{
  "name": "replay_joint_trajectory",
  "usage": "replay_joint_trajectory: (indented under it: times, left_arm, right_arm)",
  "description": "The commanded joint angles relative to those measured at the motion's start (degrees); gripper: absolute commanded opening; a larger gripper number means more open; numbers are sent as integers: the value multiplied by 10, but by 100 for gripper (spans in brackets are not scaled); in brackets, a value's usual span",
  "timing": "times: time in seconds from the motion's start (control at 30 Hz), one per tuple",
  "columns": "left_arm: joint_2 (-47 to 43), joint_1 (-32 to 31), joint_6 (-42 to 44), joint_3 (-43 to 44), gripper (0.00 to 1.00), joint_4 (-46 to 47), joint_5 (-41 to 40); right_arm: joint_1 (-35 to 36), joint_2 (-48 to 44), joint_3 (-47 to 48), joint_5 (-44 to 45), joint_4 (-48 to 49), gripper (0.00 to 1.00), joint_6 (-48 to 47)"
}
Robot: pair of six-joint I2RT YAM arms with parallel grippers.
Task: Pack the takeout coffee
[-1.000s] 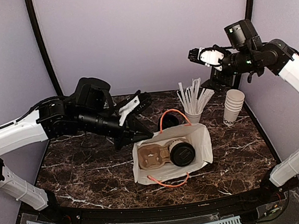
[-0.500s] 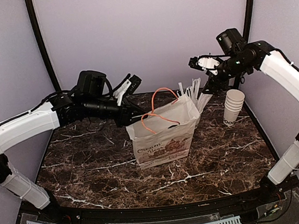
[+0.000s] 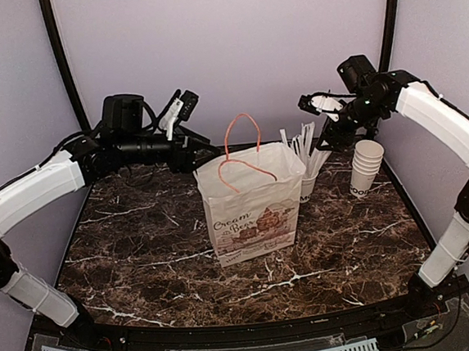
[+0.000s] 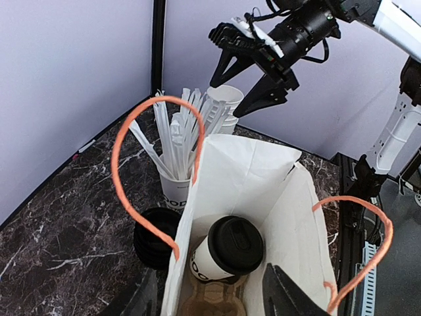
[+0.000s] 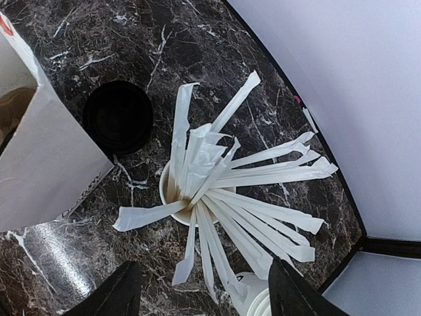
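Observation:
The takeout coffee (image 4: 227, 253), a white cup with a black dome lid, leans inside the white paper bag (image 3: 249, 199), on a brown cardboard carrier (image 4: 210, 306). The bag stands upright mid-table with its orange handles up. My left gripper (image 3: 193, 126) hovers behind the bag's upper left, open, with nothing in it; in its wrist view its fingers (image 4: 289, 296) frame the bag's mouth (image 4: 256, 178). My right gripper (image 3: 316, 123) hangs open and empty above the cup of wrapped sticks (image 5: 181, 197).
A stack of lidless white cups (image 3: 367, 166) stands at the back right, next to the sticks cup (image 3: 303, 157). A pile of black lids (image 5: 118, 117) sits behind the bag, between it and the sticks. Purple walls close the back and sides.
The bag went from lying on its side to standing upright. My left gripper let go, opened and drew back to the upper left. My right gripper narrowed and came down over the sticks cup.

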Motion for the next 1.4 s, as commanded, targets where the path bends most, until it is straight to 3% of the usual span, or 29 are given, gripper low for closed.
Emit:
replay_joint_trajectory:
  times: [0.0,0.1,0.5,0.77,1.1,1.27,1.37]
  left_arm:
    - [-46,-1,7,-9,57,-6,2]
    - [-59,-1,-1,-20,57,-5,1]
    - [-76,-1,-19,-43,58,8,5]
    - [-69,-1,-9,-29,58,-21,-14]
    - [-79,1,22,-19,58,-62,-75]
    - [-97,3,41,-16,58,-89,-123]
    - [-107,4,45,-17,58,-102,-154]
  right_arm:
    - [-7,10,-18,-5,31,65,14]
    - [-8,17,-30,-2,38,57,17]
    - [-9,12,-14,-15,32,2,22]
    - [-9,-30,85,-66,-39,0,-6]
    - [7,-41,330,-32,-133,0,-42]
    - [65,-77,339,-62,-106,0,-40]
    - [116,-70,361,-80,-136,0,-31]
